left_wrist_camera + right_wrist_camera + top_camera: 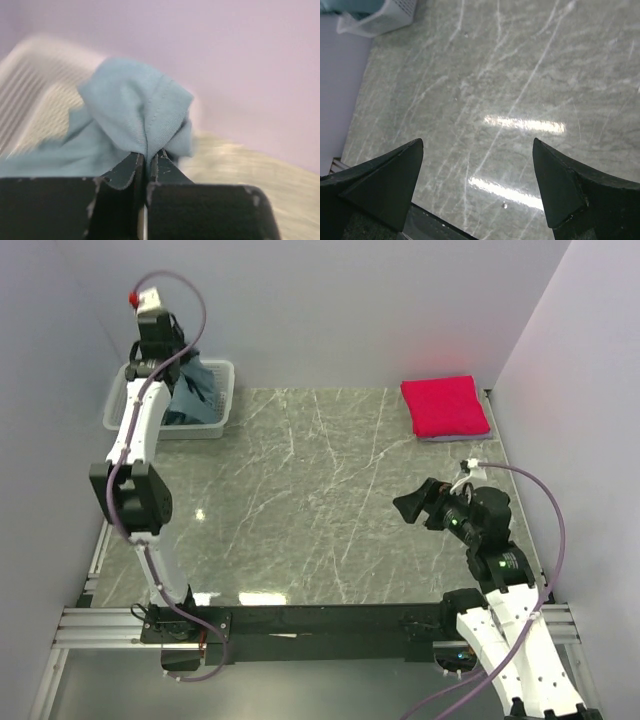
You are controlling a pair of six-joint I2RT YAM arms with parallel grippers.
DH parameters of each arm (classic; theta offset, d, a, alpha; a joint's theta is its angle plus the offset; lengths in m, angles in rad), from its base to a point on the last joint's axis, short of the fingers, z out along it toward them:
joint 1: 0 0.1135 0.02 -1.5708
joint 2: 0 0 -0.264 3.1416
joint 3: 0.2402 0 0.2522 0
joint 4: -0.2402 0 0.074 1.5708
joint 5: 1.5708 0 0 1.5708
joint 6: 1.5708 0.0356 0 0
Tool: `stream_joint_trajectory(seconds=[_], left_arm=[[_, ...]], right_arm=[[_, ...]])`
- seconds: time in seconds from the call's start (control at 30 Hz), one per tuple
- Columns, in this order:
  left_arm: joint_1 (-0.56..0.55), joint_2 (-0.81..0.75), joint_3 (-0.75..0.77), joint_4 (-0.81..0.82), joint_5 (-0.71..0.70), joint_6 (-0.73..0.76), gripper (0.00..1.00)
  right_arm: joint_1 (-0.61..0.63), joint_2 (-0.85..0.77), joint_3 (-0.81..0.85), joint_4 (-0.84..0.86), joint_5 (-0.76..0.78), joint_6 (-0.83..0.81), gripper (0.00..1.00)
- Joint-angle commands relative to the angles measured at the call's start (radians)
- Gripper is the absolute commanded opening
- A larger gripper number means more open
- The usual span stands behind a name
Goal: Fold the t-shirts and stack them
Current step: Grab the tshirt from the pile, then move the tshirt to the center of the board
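The left tool (147, 159), dark jaws pressed together, pinches a fold of soft teal shirt (135, 115) above the white mesh basket (205, 428). The right tool (477, 145) hangs spread over the veined tabletop (300, 500); the pink shirt (445, 405), folded square, lies at the far right corner.

Top view high over the whole table (300, 490); wrist views close and low; basket (222, 390) common to all three

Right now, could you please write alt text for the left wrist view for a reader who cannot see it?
The left gripper is pinched shut on a fold of a teal-blue t-shirt, which bunches up just above it. A blurred white mesh basket sits behind on the left, and a pale lavender wall fills the background.
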Motion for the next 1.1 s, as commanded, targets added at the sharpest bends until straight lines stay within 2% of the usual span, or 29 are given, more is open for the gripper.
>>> stream_joint_trajectory(seconds=[0.0,0.2,0.33,0.43,0.5,0.57,0.67,0.83,0.87,0.93,0.97,1.0,1.07], left_arm=[[-0.119,-0.206,0.115,0.009,0.162,0.029,0.00],[-0.322,-0.338,0.224,-0.086,0.279,0.046,0.00],[-0.388,-0.418,0.254,-0.103,0.447,0.019,0.00],[-0.438,-0.475,0.242,-0.076,0.533,-0.017,0.00],[-0.471,-0.501,0.228,-0.042,0.642,-0.039,0.00],[-0.485,-0.538,0.144,0.003,0.728,-0.062,0.00],[-0.529,-0.591,-0.020,0.076,0.736,-0.076,0.00],[-0.733,-0.624,-0.314,0.254,0.733,-0.097,0.02],[-0.773,-0.618,-0.351,0.271,0.719,-0.097,0.20],[-0.892,-0.607,-0.440,0.283,0.657,-0.073,0.41],[-0.929,-0.596,-0.462,0.268,0.635,-0.062,0.61],[-0.987,-0.593,-0.480,0.251,0.612,-0.038,0.70],[-1.011,-0.611,-0.552,0.228,0.525,-0.042,0.84]], right_arm=[[0.007,-0.006,0.084,0.024,0.011,-0.032,0.96],[0.006,0.032,0.153,0.061,-0.012,-0.056,0.96],[0.006,0.057,0.192,0.058,0.001,-0.082,0.96],[0.007,0.062,0.213,0.048,0.031,-0.101,0.96],[0.007,0.063,0.215,0.048,0.063,-0.104,0.96],[0.006,0.066,0.218,0.045,0.086,-0.105,0.96],[0.003,0.079,0.221,0.045,0.122,-0.113,0.97],[0.004,0.125,0.231,0.022,0.231,-0.130,0.97],[0.004,0.132,0.233,0.019,0.267,-0.133,0.97],[0.006,0.160,0.238,0.006,0.300,-0.138,0.97],[0.004,0.169,0.241,0.001,0.323,-0.141,0.97],[0.004,0.186,0.242,-0.004,0.333,-0.144,0.97],[0.006,0.200,0.250,-0.016,0.340,-0.151,0.98]])
